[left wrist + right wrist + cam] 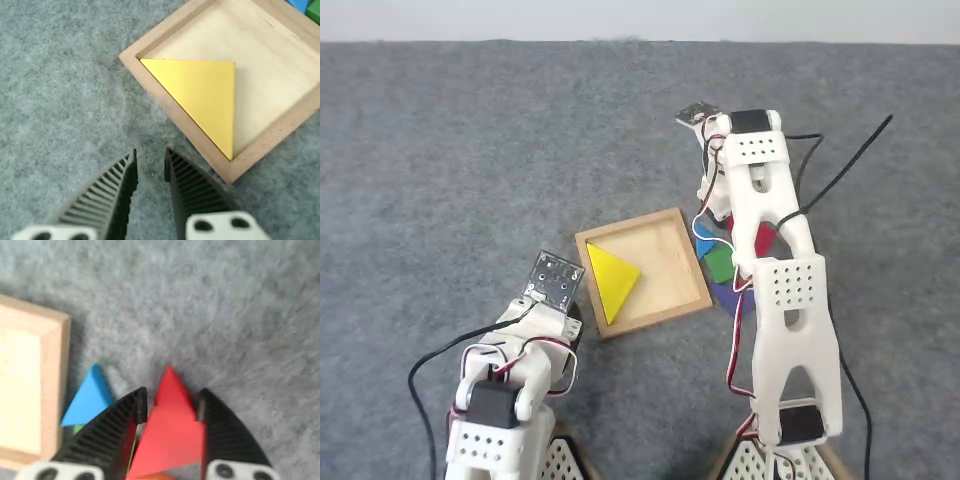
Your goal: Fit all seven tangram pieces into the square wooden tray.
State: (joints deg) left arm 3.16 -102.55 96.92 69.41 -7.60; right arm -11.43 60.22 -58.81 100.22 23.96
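Note:
The square wooden tray [672,294] lies mid-table with a yellow triangle [611,278] in its left part. My left gripper [150,157] hovers over the carpet just off the tray's near-left rim [165,112], its fingers a narrow gap apart and holding nothing. The yellow triangle [202,95] lies with its long edge along the left side of the tray. My right gripper [172,392] sits right of the tray, its fingers closed against both sides of a red triangle [170,430]. A blue triangle [89,397] lies beside it, close to the tray's edge [52,390].
Right of the tray, partly under the right arm [770,230], lie a blue piece [705,243], a green piece [719,263], a purple piece [730,297] and the red piece [764,238]. Grey carpet covers the table all around.

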